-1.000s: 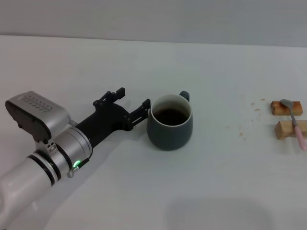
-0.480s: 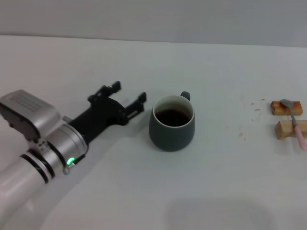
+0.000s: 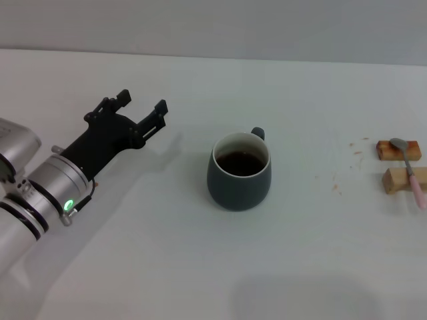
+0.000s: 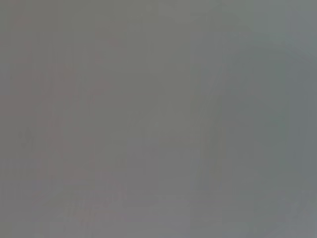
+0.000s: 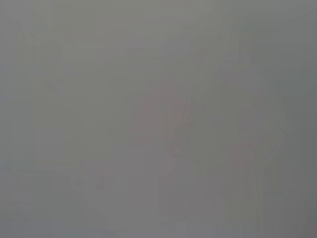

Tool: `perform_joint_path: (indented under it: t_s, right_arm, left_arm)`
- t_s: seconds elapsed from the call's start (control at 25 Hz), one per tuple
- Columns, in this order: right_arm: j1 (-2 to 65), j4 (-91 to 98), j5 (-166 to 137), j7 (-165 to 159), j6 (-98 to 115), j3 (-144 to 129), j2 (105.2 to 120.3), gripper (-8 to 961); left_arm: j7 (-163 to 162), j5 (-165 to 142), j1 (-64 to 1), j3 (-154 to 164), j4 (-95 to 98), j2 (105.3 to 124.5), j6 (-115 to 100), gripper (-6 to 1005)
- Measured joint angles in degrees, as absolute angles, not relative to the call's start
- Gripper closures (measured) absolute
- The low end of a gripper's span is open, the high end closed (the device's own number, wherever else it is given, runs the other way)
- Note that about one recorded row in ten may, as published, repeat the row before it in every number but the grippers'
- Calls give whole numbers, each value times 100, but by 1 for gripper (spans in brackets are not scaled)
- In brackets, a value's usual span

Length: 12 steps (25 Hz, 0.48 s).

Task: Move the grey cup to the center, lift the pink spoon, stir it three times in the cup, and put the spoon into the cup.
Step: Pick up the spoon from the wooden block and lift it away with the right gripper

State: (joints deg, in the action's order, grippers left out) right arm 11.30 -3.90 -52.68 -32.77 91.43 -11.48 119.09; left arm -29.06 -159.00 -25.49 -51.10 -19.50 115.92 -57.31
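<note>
Left tool (image 3: 142, 107) spread open and empty, drawn back from grey cup (image 3: 239, 171), pink spoon (image 3: 413, 173) unmoved on blocks (image 3: 398, 165)

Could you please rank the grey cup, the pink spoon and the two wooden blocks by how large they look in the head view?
1. Grey cup, clearly largest.
2. Pink spoon, longer than either block but much slimmer.
3. Far wooden block and near wooden block: about alike, so unranked.
</note>
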Motion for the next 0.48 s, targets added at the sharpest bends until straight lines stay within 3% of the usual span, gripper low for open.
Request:
perform_joint_path:
  t_s: [0.48]
  right_arm:
    - [951, -695, -5274, -3289, 9241, -2558, 11910, 238]
  left_arm:
    - [-2945, -15899, -2779, -5131, -1792, 11628, -5668, 169]
